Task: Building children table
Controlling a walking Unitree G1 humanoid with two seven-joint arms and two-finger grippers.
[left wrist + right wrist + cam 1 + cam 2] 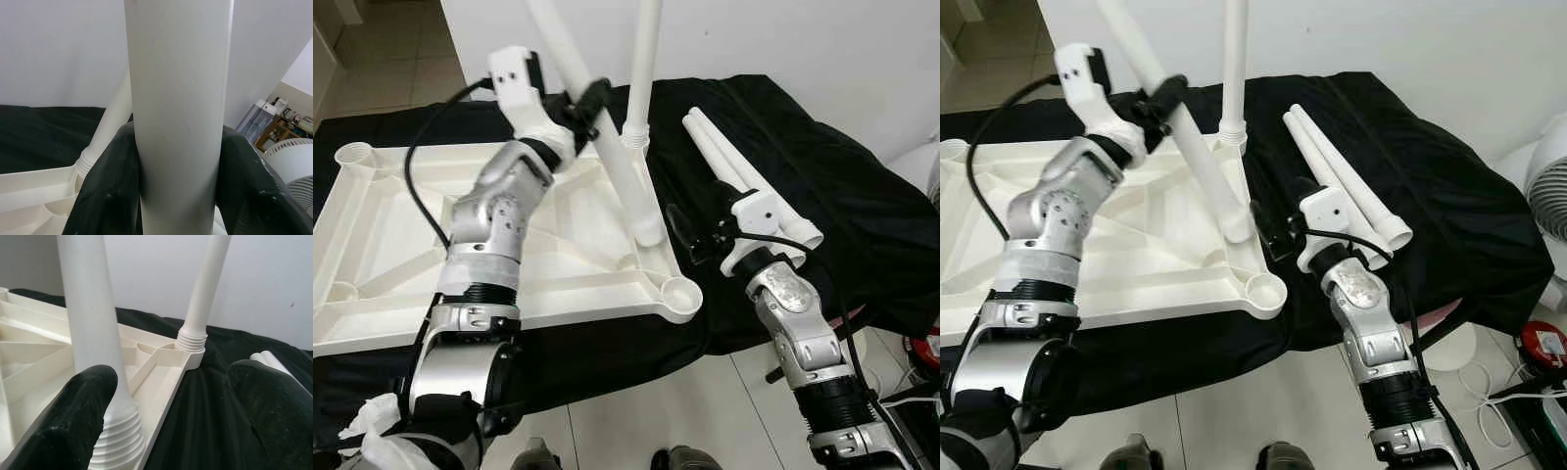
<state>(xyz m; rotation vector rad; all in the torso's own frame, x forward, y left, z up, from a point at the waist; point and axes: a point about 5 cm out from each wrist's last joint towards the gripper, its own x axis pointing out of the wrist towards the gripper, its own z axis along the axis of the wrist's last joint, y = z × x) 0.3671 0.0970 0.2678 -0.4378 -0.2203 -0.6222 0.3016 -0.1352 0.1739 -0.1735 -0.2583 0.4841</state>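
Note:
A white plastic table top (391,245) lies upside down on a black cloth. One white leg (643,69) stands upright, screwed into its far right corner socket. My left gripper (587,103) is shut on a second leg (622,176), which tilts, its threaded end resting on the top's underside near the right edge. In the left wrist view the black fingers (105,196) clasp this leg (178,122) on both sides. My right gripper (690,235) is open beside the top's right edge, its fingers (68,416) standing to the right of the tilted leg's threaded end (117,440) without touching it. The near right corner socket (680,292) holds nothing.
Two more white legs (744,176) lie side by side on the black cloth (842,196) to the right of my right gripper. A white wall rises behind. A fan (1552,186) and a red object (1540,343) sit at the far right by the tiled floor.

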